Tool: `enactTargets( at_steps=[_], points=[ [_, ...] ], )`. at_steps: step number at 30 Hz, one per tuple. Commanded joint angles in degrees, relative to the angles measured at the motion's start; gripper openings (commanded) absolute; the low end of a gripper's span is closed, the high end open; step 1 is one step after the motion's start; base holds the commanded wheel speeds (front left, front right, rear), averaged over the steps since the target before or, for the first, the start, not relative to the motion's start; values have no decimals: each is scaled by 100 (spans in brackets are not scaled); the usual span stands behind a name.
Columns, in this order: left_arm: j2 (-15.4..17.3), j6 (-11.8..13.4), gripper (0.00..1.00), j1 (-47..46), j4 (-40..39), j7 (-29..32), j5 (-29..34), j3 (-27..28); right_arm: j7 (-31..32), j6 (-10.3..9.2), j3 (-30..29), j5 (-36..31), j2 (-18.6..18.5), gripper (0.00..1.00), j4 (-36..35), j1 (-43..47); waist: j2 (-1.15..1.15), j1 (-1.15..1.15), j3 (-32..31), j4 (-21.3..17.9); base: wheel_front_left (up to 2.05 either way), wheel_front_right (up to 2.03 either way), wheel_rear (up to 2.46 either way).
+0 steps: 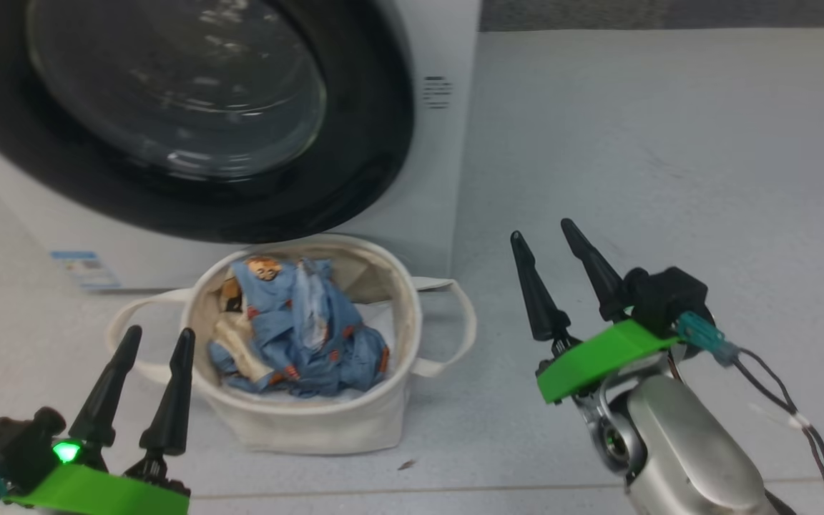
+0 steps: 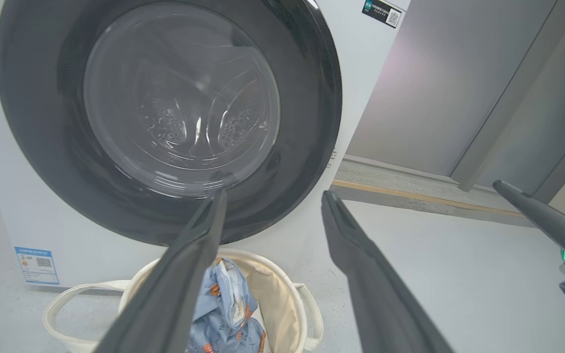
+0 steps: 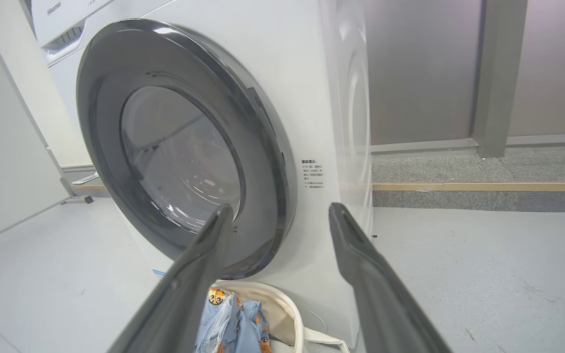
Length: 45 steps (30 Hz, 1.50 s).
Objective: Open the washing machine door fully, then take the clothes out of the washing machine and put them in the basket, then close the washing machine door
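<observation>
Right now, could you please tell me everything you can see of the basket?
The basket is a small round tub of cream canvas with a loop handle on each side and a white liner. It stands upright on the pale floor close before the washing machine, below its door, holding crumpled light-blue printed clothes.

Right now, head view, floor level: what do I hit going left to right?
left gripper, jaws open → basket with the clothes in it → right gripper, jaws open.
</observation>
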Motion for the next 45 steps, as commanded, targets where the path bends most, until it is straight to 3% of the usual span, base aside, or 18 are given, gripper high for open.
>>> enactTargets(
  at_steps=[1, 16, 45],
  points=[
    [208, 14, 100, -130, -240, 9, -52, 304, -27, -1, 89, -21, 105, 100, -298, -7, 0, 0, -19, -196, 0, 0, 0],
    [263, 111, 100, 182, -589, 108, -175, 319, 142, -1, 74, 2, -155, 100, -1576, 1140, 0, 0, -117, -257, 0, 0, 0],
    [295, 179, 100, 153, -456, 64, -200, 290, 393, -1, -168, -234, -38, 100, -1765, 1320, 0, 0, -152, -129, 0, 0, 0]
  ],
)
